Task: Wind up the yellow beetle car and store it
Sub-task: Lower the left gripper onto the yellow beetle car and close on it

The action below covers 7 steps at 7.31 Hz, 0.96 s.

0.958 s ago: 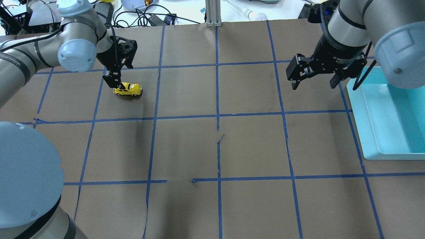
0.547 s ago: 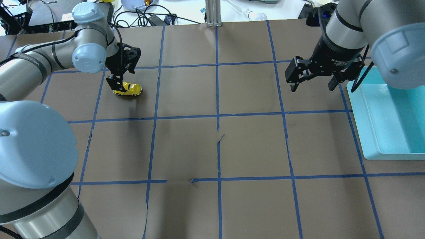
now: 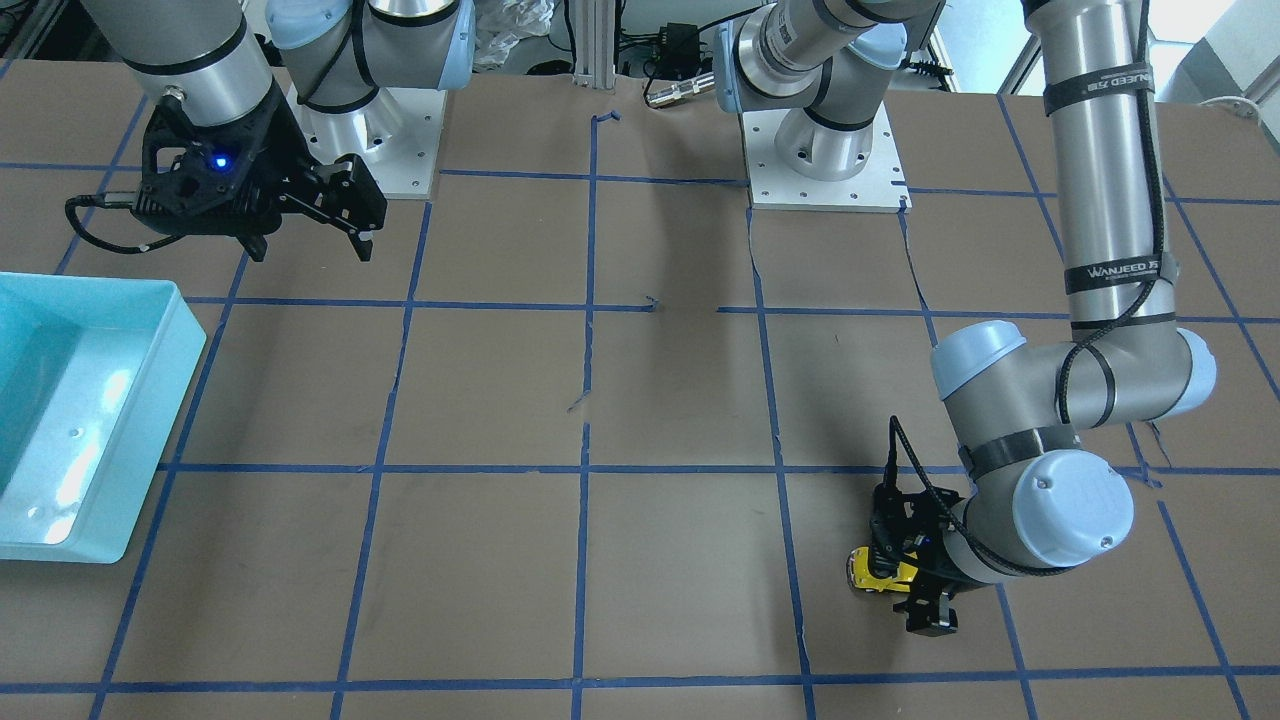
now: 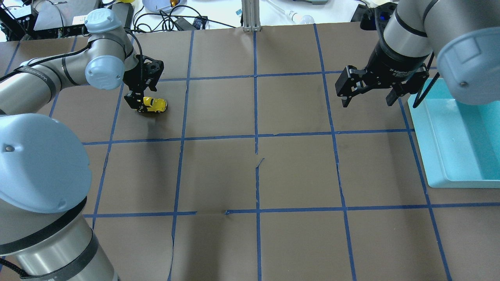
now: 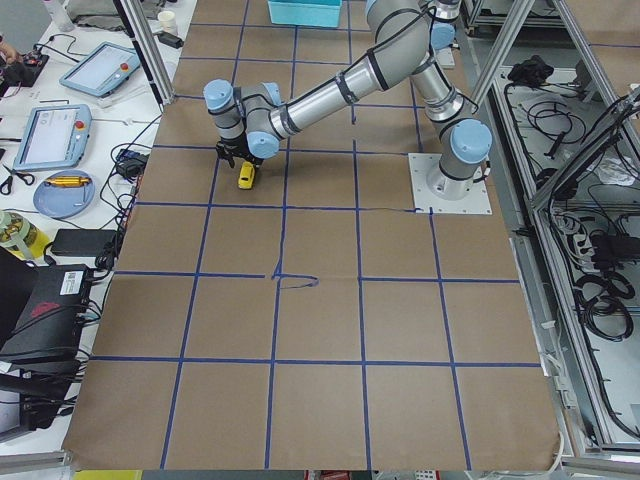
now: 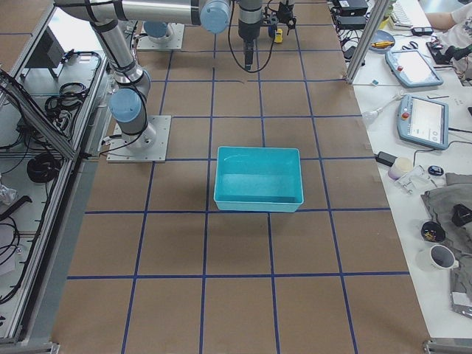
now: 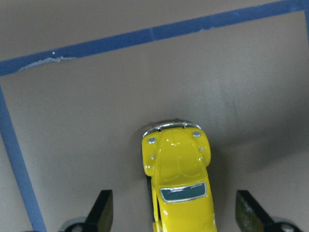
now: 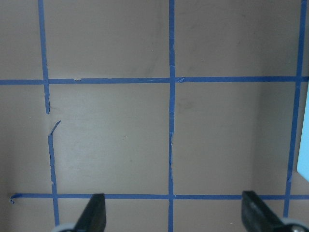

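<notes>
L gripper (image 7: pixel 175 212) straddled the car (image 4: pixel 155 104), jaws spread, touching neither side. Car sat on table (image 4: pixel 297 168), far-left square, well apart from bin (image 4: pixel 461 182). R gripper (image 4: pixel 366 99) hung spread near bin. Risk: the rounded body could slip or yaw as jaws close, or the wheels could roll, so the grip might miss.

I see a brown paper-covered table (image 4: pixel 297 171) gridded with blue tape (image 4: pixel 256 136), and a cluttered white side bench (image 6: pixel 391 140) alongside.
</notes>
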Tool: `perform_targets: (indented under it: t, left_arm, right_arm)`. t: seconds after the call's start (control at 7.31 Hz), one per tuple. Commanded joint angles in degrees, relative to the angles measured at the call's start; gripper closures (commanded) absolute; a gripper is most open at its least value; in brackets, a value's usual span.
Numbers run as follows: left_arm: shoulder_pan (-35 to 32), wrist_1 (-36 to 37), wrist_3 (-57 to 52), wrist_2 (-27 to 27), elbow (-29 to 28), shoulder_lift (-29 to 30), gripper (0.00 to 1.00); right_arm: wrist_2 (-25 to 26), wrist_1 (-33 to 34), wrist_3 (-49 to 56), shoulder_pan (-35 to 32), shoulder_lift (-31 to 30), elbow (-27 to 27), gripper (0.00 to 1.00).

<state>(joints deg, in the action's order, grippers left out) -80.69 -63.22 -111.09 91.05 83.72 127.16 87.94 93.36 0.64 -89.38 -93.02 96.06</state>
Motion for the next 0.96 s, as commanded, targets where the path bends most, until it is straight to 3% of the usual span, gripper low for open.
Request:
perform_targets:
  t: [0.0,0.41,0.55,0.68,0.82]
  left_arm:
    - [0.3,1.3,0.0,0.1,2.1,-1.0,0.22]
    - [1.5,3.2,0.2,-0.3,4.1,-1.7,0.23]
    - [1.5,3.3,0.2,-0.4,4.0,-1.8,0.31]
    - [1.5,3.6,0.4,-0.6,4.0,-1.7,0.44]
    - [1.5,3.9,0.4,-0.6,3.9,-1.7,0.73]
  right_arm:
    - [0.0,0.1,0.1,0.0,-0.2,0.0,0.00]
    - [0.6,0.1,0.0,0.0,-0.1,0.0,0.00]
    - [0.7,0.1,0.1,0.1,0.0,0.0,0.00]
    - [0.6,0.1,0.0,0.0,-0.1,0.0,0.00]
    - [0.7,0.1,0.1,0.0,-0.2,0.0,0.00]
